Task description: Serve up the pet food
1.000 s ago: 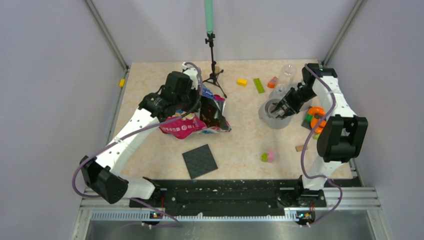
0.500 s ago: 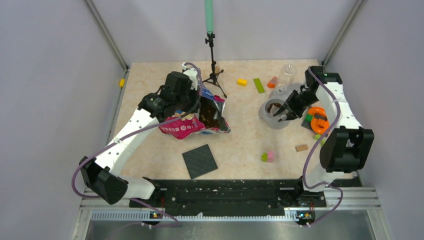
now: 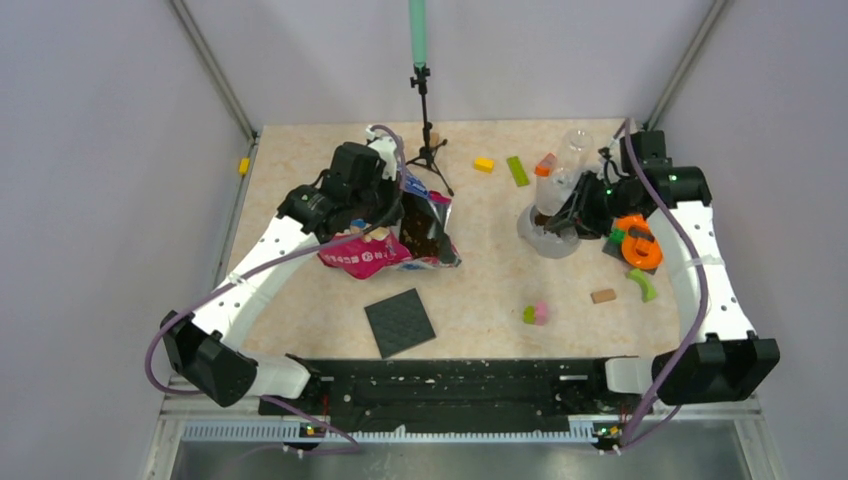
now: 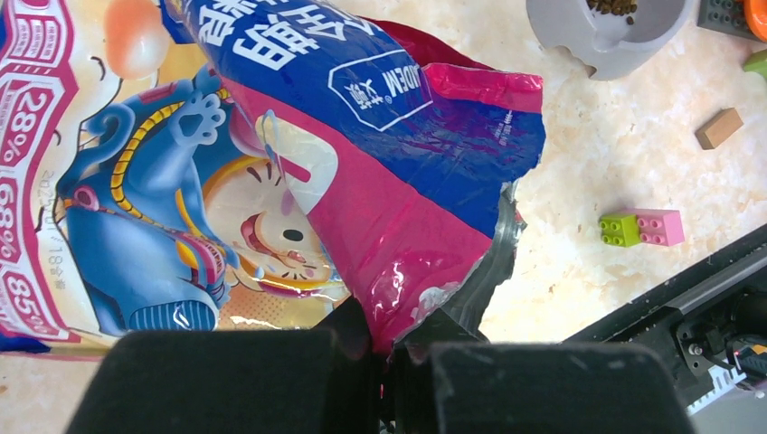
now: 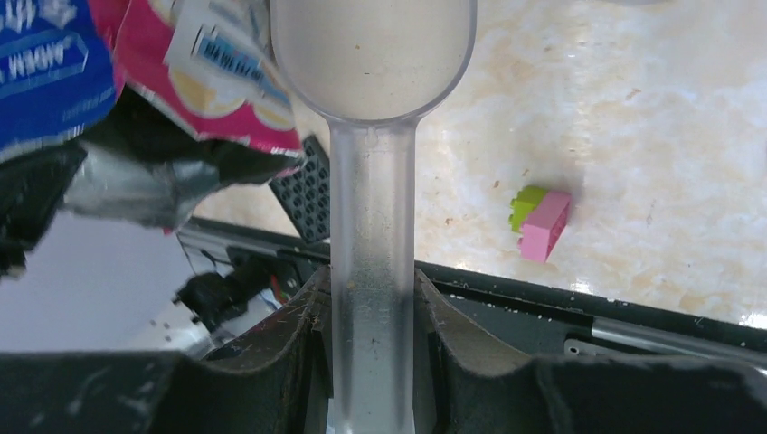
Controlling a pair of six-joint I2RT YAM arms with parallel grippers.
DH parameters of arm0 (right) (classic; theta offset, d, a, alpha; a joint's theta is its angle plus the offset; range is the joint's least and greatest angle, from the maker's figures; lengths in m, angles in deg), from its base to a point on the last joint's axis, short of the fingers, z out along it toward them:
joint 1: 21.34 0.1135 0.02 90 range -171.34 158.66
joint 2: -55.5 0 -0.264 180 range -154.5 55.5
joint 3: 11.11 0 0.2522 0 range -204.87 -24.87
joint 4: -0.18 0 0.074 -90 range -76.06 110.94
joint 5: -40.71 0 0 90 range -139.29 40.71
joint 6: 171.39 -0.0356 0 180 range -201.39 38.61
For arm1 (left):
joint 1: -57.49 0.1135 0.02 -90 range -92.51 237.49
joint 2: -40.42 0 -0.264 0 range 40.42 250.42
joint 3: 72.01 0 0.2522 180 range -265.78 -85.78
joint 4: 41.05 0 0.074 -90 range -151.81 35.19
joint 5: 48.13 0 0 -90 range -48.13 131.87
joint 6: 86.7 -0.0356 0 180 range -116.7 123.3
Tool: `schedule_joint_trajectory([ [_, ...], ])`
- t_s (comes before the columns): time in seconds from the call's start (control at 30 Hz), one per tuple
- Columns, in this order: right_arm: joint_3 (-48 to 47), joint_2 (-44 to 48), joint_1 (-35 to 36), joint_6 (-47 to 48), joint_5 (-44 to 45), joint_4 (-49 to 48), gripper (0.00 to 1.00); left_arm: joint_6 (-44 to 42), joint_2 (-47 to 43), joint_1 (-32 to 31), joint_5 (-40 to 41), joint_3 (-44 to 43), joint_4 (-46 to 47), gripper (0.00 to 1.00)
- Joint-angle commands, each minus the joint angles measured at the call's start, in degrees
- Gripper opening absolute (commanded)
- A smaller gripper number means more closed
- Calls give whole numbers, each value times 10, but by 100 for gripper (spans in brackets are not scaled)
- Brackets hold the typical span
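The pink-and-blue bag (image 3: 372,256) lies at the middle left with its mouth propped open, and dark pet food (image 3: 420,230) shows inside. My left gripper (image 3: 393,208) is shut on the bag's torn edge (image 4: 425,298). A grey bowl (image 3: 530,238) at the right holds a brown heap of pet food (image 3: 547,217), which also shows in the left wrist view (image 4: 615,7). My right gripper (image 5: 373,285) is shut on the handle of a clear scoop (image 5: 373,54), whose cup is empty. From above, the scoop (image 3: 568,165) is raised over the bowl's far side.
A black tripod stand (image 3: 427,125) rises at the back. A black ridged mat (image 3: 400,322) lies near the front. Toy blocks are scattered around: yellow (image 3: 484,164), green (image 3: 517,170), orange (image 3: 545,165), brown (image 3: 603,296), pink-green (image 3: 537,314). An orange ring toy (image 3: 634,243) sits beside the bowl.
My right arm has swung back and lifted the scoop out of the bowl, tipping its cup upward. Brown pet food now shows in the bowl. The left arm and bag have stayed still.
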Motion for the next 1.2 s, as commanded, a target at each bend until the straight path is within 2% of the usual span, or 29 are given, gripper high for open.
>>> schedule_joint_trajectory([
  [0.0, -45, 18, 92, 47, 1, -30, 0, -3, 6, 3, -14, -41, 69, 0],
  [0.17, -66, 12, 189, 82, 16, -22, 0, -1, 14, 5, -19, -47, 72, 0],
  [0.57, -76, 17, 323, 150, 2, -9, 0, 17, 40, 19, -17, -49, 69, 0],
  [0.73, -77, -8, 345, 172, -3, 9, 0, 18, 43, 24, -20, -47, 67, 0],
  [0.93, -83, -53, 383, 167, 23, -23, 0, 12, 41, 26, -41, -45, 68, 0],
  [1.17, -73, -128, 398, 86, 73, -94, 0, -10, 5, 26, -120, -8, 57, 0],
])
